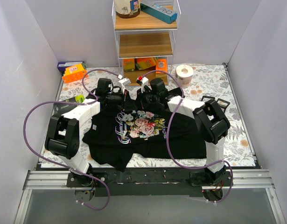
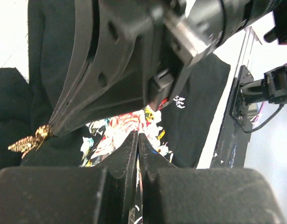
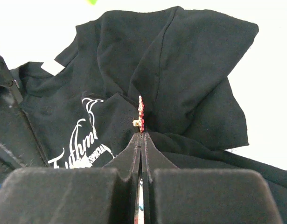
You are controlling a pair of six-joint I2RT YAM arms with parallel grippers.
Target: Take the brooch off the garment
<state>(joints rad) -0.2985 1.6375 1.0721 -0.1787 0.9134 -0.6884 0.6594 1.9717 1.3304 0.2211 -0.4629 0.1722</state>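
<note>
On the flowered table (image 1: 237,136), the shirt (image 1: 190,136) is bunched around the brooch (image 3: 141,113), pinched upright by the closed right gripper (image 3: 142,135); the left gripper (image 2: 137,136) is shut alongside.

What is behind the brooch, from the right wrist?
Raised folds of the black shirt stand right behind the brooch, which shows edge-on above the shut right end effector. Its pin and whatever lies beyond the folds are covered.
</note>
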